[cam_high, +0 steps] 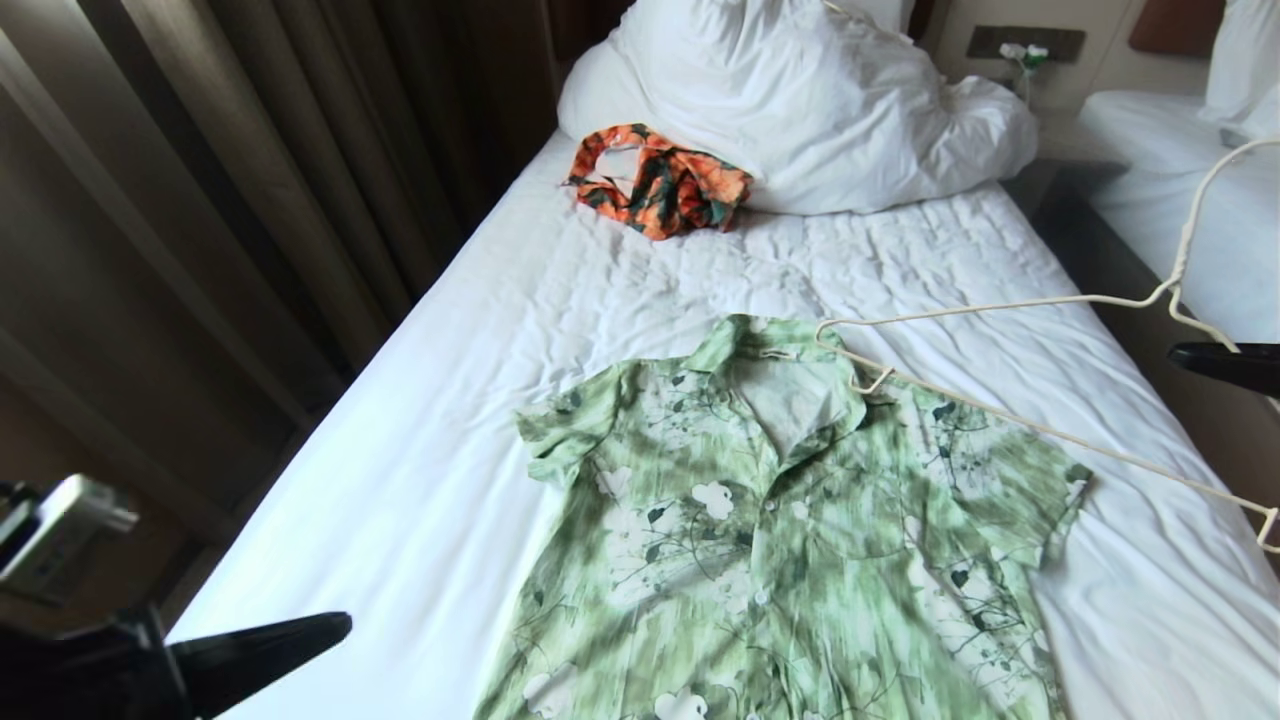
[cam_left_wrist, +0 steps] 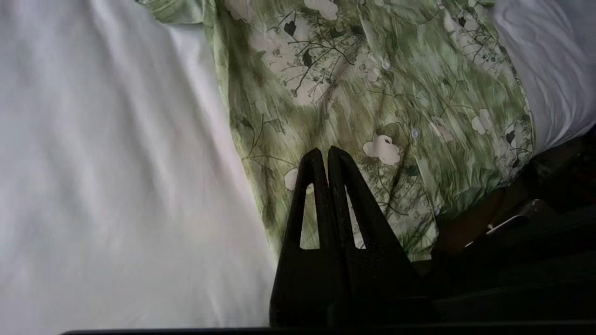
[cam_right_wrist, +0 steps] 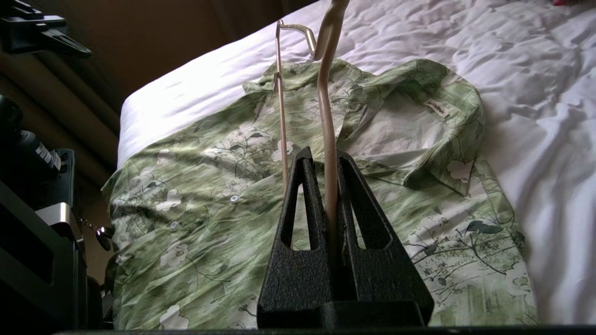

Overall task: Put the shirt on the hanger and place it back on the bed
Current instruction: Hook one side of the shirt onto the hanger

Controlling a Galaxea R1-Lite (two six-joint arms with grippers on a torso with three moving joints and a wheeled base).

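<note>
The green floral shirt (cam_high: 780,520) lies flat and face-up on the bed (cam_high: 420,450), collar toward the pillows. At the head view's right edge my right gripper (cam_high: 1185,355) is shut on the cream wire hanger (cam_high: 1172,288) near its neck. The hanger slants down over the shirt's right shoulder, its far end by the collar. In the right wrist view the hanger wire (cam_right_wrist: 327,116) runs between the right gripper's (cam_right_wrist: 326,156) fingers, above the shirt (cam_right_wrist: 209,186). My left gripper (cam_high: 335,625) (cam_left_wrist: 325,153) is shut and empty, hovering over the shirt's (cam_left_wrist: 372,93) lower left part.
An orange-and-green garment (cam_high: 660,180) lies crumpled by the white pillow and duvet (cam_high: 820,100) at the head of the bed. Brown curtains (cam_high: 200,200) run along the left side. A second white bed (cam_high: 1180,200) stands to the right across a dark gap.
</note>
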